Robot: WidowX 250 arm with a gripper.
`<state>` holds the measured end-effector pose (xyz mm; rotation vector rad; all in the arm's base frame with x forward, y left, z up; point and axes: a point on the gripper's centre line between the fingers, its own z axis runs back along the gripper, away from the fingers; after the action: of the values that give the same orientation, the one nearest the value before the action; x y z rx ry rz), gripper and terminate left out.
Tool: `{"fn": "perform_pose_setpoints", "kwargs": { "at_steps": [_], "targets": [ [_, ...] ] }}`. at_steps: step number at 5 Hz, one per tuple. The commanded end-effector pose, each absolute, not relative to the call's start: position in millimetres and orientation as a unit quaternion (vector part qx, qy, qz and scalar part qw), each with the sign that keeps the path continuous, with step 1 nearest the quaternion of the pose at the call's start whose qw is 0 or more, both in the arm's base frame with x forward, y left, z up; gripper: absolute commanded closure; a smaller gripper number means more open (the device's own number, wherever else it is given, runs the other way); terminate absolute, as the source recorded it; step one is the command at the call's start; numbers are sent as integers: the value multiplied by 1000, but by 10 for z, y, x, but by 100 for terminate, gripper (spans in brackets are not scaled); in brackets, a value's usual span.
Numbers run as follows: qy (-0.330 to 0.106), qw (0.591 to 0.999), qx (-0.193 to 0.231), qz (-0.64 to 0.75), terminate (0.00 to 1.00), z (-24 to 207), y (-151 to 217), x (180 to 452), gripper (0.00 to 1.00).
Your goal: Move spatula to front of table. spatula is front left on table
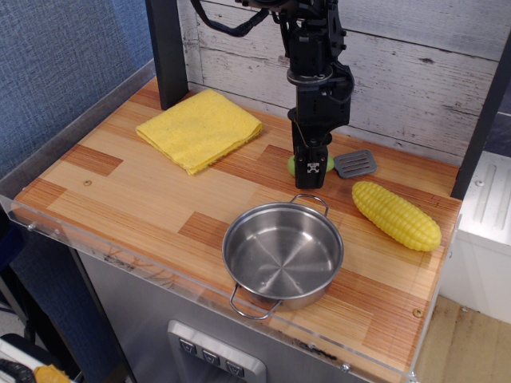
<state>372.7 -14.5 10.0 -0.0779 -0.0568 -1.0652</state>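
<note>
The counter [136, 199] of striped planks carries everything. A steel pot [283, 255] stands near its front edge. A folded yellow cloth [200, 128] lies at the back left. A corn cob [396, 215] lies right of the pot. The claw [309, 166] points straight down onto the green handle of the spatula [356, 163], hiding most of it; its grip cannot be told. The grey blade lies flat beside it.

I am working in a mock kitchen test rig: plank table [144, 199] on grey cabinet [152, 319], whitewashed board backdrop [415, 72].
</note>
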Motion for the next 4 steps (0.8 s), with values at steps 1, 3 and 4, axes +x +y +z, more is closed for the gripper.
{"fn": "perform_pose_setpoints", "kwargs": {
  "at_steps": [1, 3, 4],
  "targets": [
    [-55, 869, -21, -492, 0, 233, -101, 3659, 100],
    [-76, 875, -27, -477, 0, 315, -142, 3664, 100],
    [-97, 890, -29, -444, 0, 561, -231, 3647, 100]
  ]
}}
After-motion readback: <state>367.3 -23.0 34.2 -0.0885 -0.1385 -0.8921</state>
